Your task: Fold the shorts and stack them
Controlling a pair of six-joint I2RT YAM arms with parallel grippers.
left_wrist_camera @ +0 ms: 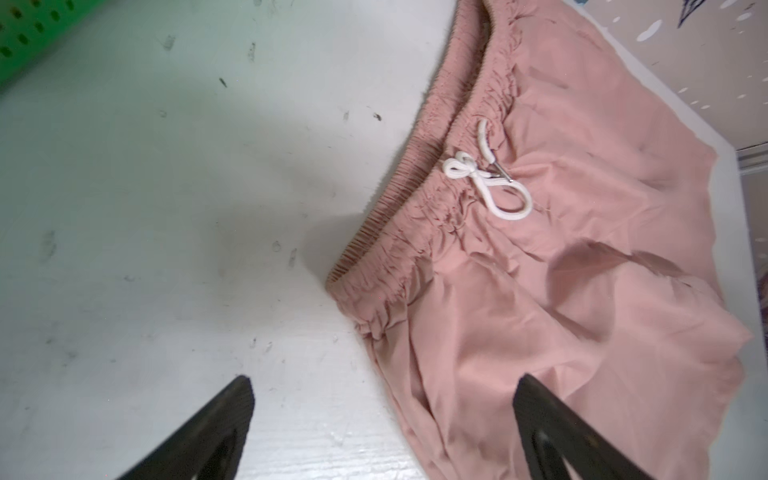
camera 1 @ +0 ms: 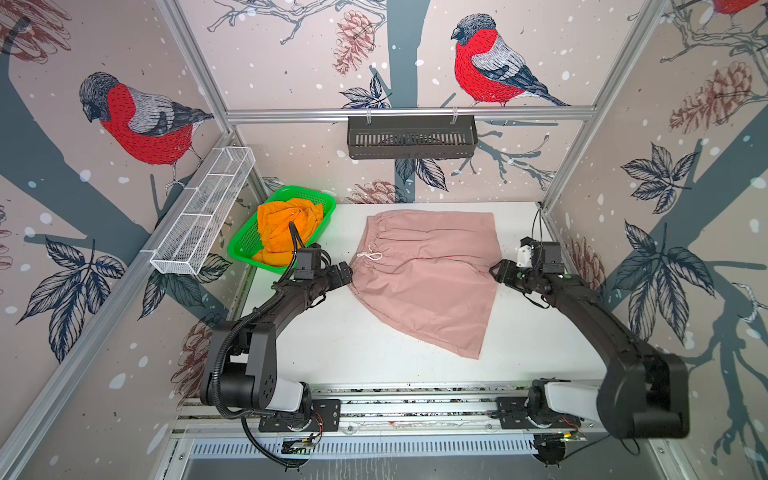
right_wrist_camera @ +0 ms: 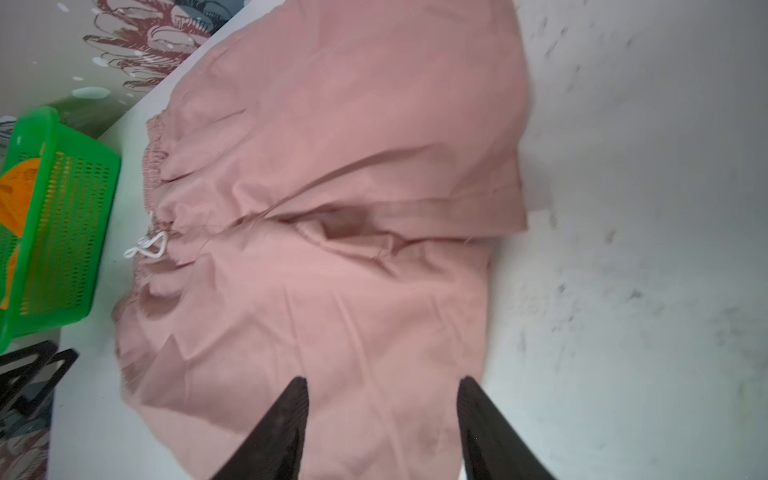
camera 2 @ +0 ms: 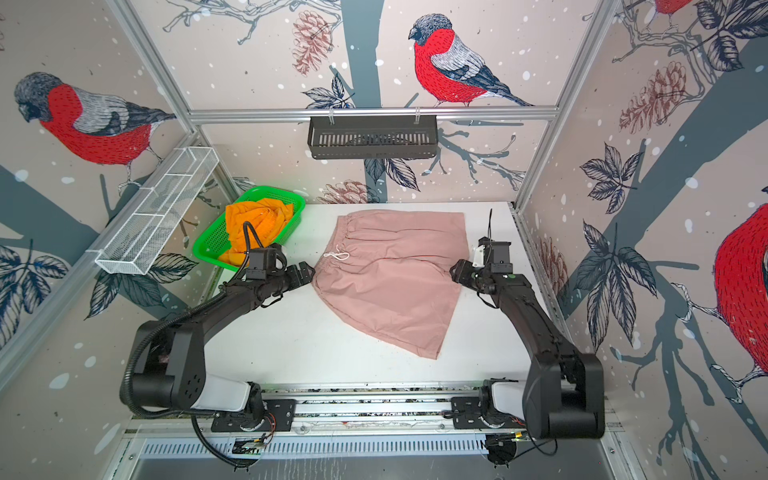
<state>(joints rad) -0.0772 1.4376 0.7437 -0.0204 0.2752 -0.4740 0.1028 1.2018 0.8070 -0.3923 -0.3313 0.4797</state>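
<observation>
The pink shorts [camera 1: 428, 266] lie spread open on the white desk [camera 1: 332, 345], in its middle and toward the back, thin dusty-pink fabric with soft wrinkles. Their gathered elastic waistband [camera 1: 365, 245] faces the left side, and the two legs fan out to the right. The far leg lies fairly square near the back edge, while the near leg runs out to a pointed corner toward the front. A white drawstring [left_wrist_camera: 486, 183] tied in a small bow sits at the middle of the waistband, and a darker fold marks where the legs meet. The orange shorts [camera 1: 282, 232] are bunched up in the green basket [camera 1: 243, 249] at the back left corner of the desk, bright and crumpled, with all the cloth inside the rim. The left hand [camera 1: 345, 272] hovers at the near end of the waistband with its jaws spread wide, one finger [left_wrist_camera: 540, 419] over the pink fabric and the other over bare desk. The right hand [right_wrist_camera: 382, 399] is at the hem side, its jaws parted above the cloth and gripping nothing.
</observation>
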